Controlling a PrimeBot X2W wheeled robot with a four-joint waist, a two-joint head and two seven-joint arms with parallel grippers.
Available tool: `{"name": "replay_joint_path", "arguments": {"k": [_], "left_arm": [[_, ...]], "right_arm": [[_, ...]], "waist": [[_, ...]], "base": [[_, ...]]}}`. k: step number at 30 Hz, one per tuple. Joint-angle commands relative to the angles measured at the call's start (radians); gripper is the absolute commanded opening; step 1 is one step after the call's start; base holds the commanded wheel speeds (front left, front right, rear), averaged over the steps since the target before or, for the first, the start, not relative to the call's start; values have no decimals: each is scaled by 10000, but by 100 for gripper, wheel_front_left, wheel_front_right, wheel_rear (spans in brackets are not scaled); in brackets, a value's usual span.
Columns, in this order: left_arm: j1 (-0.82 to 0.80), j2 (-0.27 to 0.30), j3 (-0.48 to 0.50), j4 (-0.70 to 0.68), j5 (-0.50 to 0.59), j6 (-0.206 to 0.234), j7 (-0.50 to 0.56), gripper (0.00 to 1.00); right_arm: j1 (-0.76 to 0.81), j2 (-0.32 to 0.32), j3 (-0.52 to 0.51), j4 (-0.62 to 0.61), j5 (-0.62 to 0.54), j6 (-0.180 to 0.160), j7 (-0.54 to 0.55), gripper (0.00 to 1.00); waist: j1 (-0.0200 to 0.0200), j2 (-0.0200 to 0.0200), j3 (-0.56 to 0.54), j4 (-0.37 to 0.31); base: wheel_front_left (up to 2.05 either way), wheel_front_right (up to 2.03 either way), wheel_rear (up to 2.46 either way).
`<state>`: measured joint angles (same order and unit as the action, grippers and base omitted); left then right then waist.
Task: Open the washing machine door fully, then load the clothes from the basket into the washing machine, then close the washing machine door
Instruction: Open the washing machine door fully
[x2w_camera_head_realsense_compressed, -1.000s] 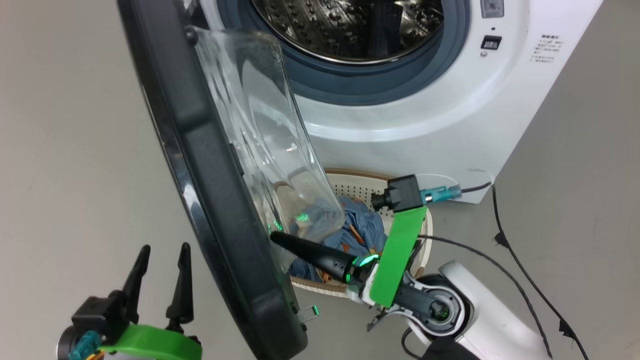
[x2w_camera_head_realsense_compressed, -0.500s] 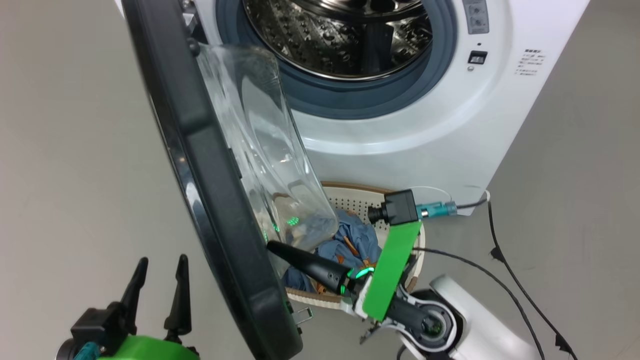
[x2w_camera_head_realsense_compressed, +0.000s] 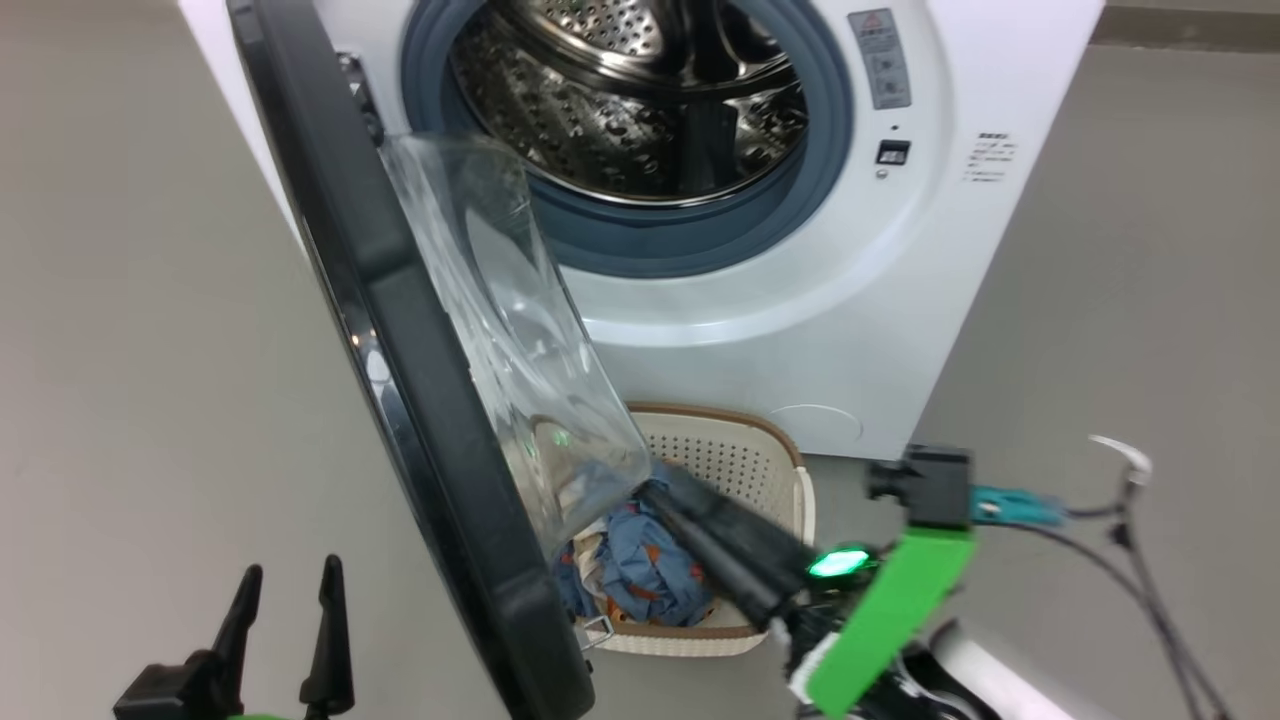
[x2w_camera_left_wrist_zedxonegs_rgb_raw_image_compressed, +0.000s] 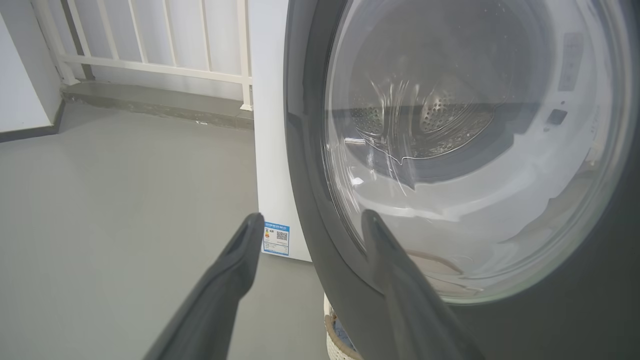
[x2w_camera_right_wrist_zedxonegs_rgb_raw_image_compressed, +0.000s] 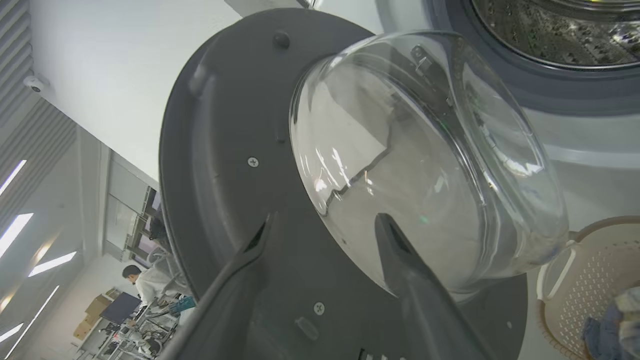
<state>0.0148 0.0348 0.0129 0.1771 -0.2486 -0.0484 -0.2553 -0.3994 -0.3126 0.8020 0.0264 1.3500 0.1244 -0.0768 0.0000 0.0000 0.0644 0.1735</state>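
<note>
Black washing machine door (x2w_camera_head_realsense_compressed: 420, 400), one, swung out from one washing machine (x2w_camera_head_realsense_compressed: 800, 350); one basket (x2w_camera_head_realsense_compressed: 760, 450) holds one clothes (x2w_camera_head_realsense_compressed: 640, 575) bundle; left gripper (x2w_camera_head_realsense_compressed: 285, 600) and right gripper (x2w_camera_right_wrist_zedxonegs_rgb_raw_image_compressed: 324, 222) both spread wide, empty

The left end effector (x2w_camera_head_realsense_compressed: 290, 568) has two long, tapered matt black fingers (x2w_camera_left_wrist_zedxonegs_rgb_raw_image_compressed: 222, 280) on a black block. The right end effector (x2w_camera_right_wrist_zedxonegs_rgb_raw_image_compressed: 325, 220) has the same dark fingers, with a glowing green ring light (x2w_camera_head_realsense_compressed: 838, 563) at the base. Its wrist carries a bright green flat bracket (x2w_camera_head_realsense_compressed: 885, 620), a black box camera (x2w_camera_head_realsense_compressed: 935, 485) with a teal plug (x2w_camera_head_realsense_compressed: 1010, 505), and thin dark cables (x2w_camera_head_realsense_compressed: 1150, 590). The forearm shell (x2w_camera_head_realsense_compressed: 975, 670) is smooth and white.
</note>
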Motion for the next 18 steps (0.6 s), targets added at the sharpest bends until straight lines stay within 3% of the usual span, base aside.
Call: {"name": "replay_joint_path", "arguments": {"k": [1,6,12,18], "left_arm": [[-103,154,399,-306,135,51,-65,100],[48,154,590,-376,132,37,-65,100],[163,154,680,-405,165,42,-65,100],[414,154,809,-378,144,65,-65,100]], "right_arm": [[114,-132,132,-215,-295,63,-460,100],[146,-909,-100,940,-2153,63,-1797,100],[1636,-206,-3645,967,-5191,63,-1845,100],[3184,757,-5906,736,-7731,63,-1848,100]], "waist": [[0,0,-99,-156],[0,0,-213,-417],[0,0,-373,-617],[0,0,-565,-928]], "base": [[0,0,0],[0,0,0],[0,0,0],[0,0,0]]}}
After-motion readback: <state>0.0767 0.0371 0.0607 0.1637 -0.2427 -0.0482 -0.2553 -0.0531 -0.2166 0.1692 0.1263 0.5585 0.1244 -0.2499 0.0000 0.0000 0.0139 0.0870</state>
